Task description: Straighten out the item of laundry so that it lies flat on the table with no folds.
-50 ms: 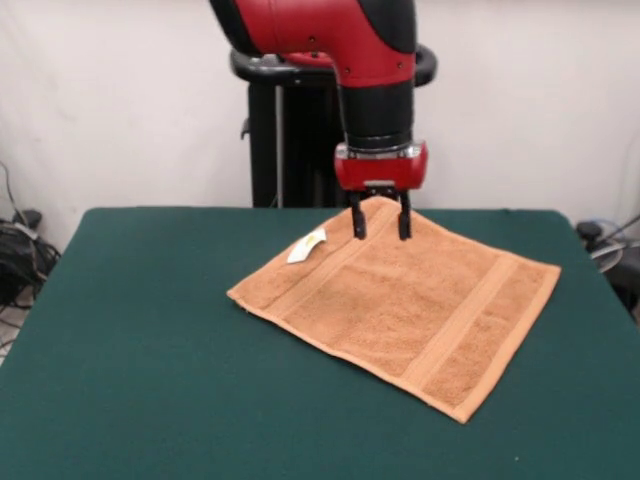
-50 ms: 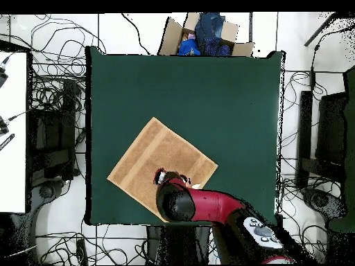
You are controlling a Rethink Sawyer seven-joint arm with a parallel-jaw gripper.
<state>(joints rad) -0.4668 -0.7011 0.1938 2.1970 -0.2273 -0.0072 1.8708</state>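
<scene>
Orange-tan terry, the towel (image 1: 400,305) lies spread as a diamond on the green tabletop (image 1: 130,380), a little right of centre in the front view, band stripes near both ends and the white care tag (image 1: 307,246) showing at its far-left edge. It looks nearly flat; only the far corner seems slightly raised, though the arm hides that spot from overhead. The gripper (image 1: 381,227) hangs above the middle of the towel with its fingers parted, apparently grasping nothing. The risk, as I judge it: closing and pulling here could drag the whole cloth or bunch it up, making a fresh fold.
</scene>
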